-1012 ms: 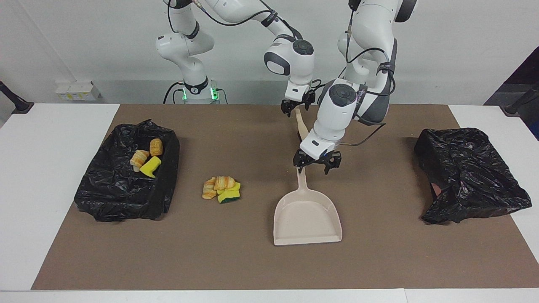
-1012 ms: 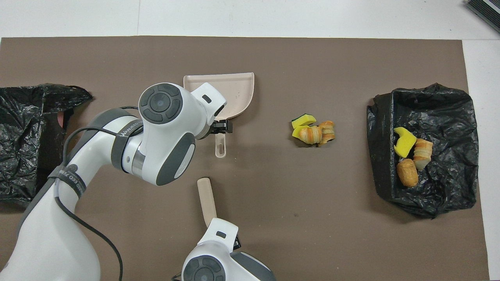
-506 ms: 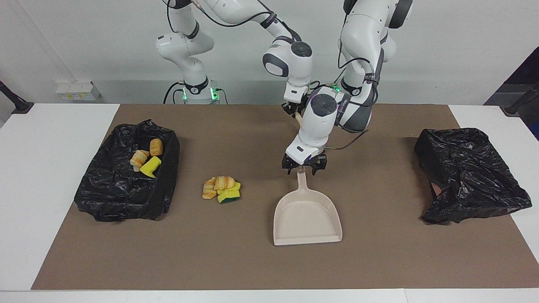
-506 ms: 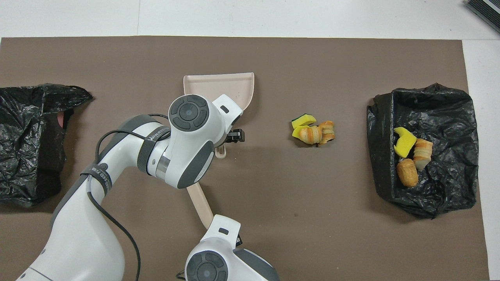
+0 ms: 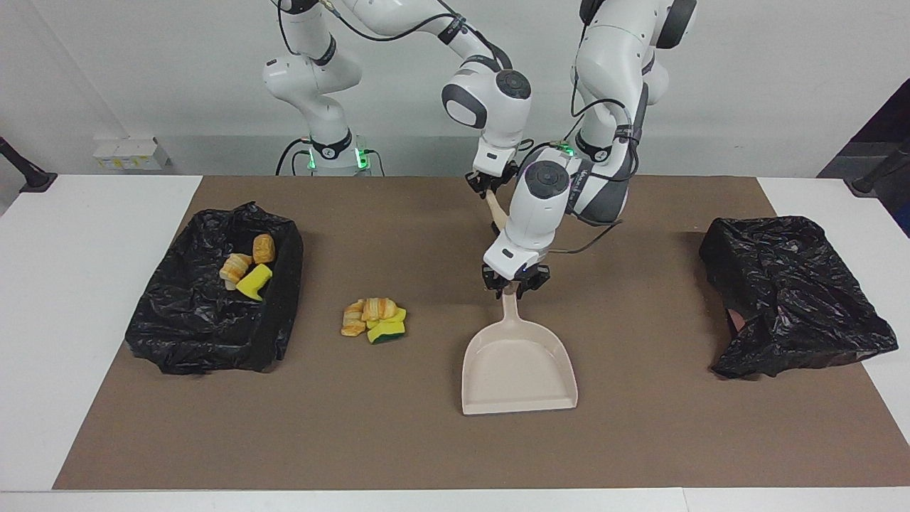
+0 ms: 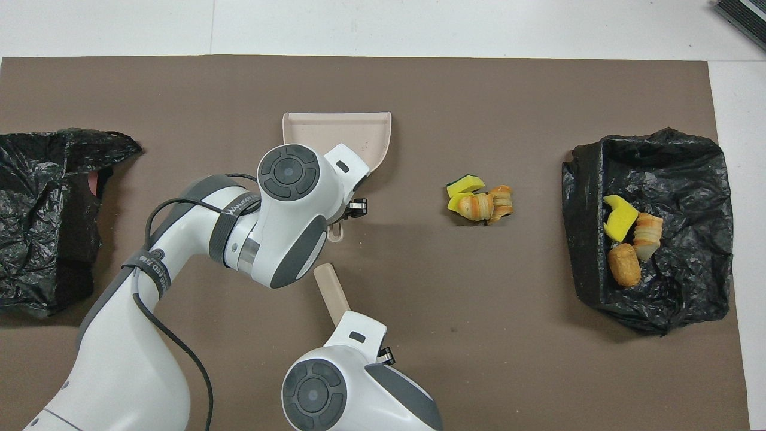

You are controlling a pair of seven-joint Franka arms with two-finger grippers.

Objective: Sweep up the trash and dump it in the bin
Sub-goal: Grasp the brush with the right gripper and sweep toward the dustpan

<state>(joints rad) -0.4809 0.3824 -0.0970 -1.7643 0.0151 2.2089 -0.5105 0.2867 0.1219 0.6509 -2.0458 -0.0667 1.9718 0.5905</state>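
Now the big white worktop (image 5: 85, 284) has a flat brown mat (image 5: 426, 441) on it, and both pincers are over that mat.

At the right arm's end, well apart from both pincers, sits a bin lined with a crinkly black plastic bag (image 5: 206, 334). Inside it lie some of the trash (image 5: 249, 267): two golden-brown striped bread lumps and one bright yellow sponge chunk. At the left arm's end, well apart from the left pincer, lies another crumpled black plastic bag (image 5: 789, 299).

Just below the left pincer (image 5: 513, 284) is a beige plastic dustpan (image 5: 519, 370). It lies flat on the mat. The left pincer is closing on the tip of the dustpan's thin handle.

The right pincer (image 5: 489, 186) is squeezed tight on a beige brush handle (image 6: 333, 293), which sticks out slanted from it toward the left pincer. The brush's bristle end cannot be seen.

Beside the left pincer, toward the right arm's end, lies a small pile of trash on the mat (image 5: 375, 320): striped bread lumps and a yellow sponge chunk with a green back.
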